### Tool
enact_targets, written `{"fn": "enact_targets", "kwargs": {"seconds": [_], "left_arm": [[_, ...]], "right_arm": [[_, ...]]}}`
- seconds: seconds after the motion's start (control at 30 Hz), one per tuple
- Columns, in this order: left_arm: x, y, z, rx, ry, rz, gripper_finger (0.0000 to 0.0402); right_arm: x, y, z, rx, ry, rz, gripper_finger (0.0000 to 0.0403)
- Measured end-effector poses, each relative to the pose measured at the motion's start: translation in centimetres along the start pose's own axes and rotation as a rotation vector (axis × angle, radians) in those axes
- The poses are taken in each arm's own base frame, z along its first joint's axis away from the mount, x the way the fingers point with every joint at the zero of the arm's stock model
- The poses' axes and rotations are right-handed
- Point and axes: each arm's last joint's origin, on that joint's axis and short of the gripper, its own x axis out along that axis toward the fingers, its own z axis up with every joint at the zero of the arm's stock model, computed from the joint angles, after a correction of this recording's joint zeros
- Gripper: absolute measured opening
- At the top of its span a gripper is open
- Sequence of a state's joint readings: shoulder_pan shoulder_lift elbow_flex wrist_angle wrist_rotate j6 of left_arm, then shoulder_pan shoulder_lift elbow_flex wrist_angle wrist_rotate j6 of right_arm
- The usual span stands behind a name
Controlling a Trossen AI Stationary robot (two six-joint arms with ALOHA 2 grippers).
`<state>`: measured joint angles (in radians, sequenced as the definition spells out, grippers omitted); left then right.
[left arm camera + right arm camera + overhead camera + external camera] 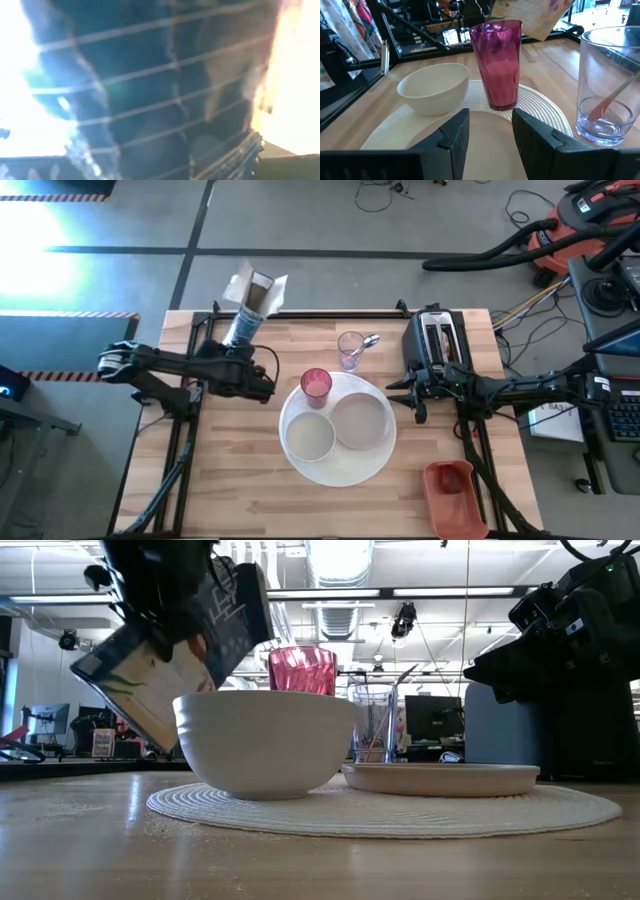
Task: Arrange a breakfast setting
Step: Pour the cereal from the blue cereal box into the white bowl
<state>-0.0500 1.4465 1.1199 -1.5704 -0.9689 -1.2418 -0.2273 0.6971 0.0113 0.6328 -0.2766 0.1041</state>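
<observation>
On the round woven mat (338, 468), your white bowl (309, 437), pale plate (359, 421) and pink cup (316, 384) are sitting together. Your left gripper (243, 360) is gripping a tilted carton (250, 305) behind the bowl; your right gripper (488, 131) is hanging part-open and empty beside the plate.

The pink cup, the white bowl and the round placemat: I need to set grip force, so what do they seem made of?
The pink cup looks like translucent plastic or glass with a glossy finish; light passes through its faceted wall. The white bowl seems glazed ceramic or hard plastic, opaque with a smooth, soft sheen. The placemat looks woven from cord or fibre, matte, with fine concentric ridges.
</observation>
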Motion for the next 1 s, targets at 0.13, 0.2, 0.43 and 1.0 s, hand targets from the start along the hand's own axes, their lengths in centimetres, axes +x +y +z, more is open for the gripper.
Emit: {"fn": "enact_targets", "kwargs": {"seconds": [0.13,0.2,0.43,1.0], "left_arm": [[-1.2,1.6,0.3,0.022,0.065,-0.102,0.0177],[-1.9,2.5,0.6,0.027,0.104,-0.173,0.0177],[-4.8,7.1,2.6,-0.039,0.177,-0.446,0.0176],[-9.5,13.2,2.7,-0.166,0.239,-0.869,0.0174]], "right_arm": [[0.0,0.0,0.0,0.0,0.001,0.0,0.0139],[0.0,0.0,0.0,0.0,0.001,0.0,0.0139],[0.0,0.0,0.0,0.0,0.0,0.0,0.0139],[0.0,0.0,0.0,0.0,0.0,0.0,0.0139]]}}
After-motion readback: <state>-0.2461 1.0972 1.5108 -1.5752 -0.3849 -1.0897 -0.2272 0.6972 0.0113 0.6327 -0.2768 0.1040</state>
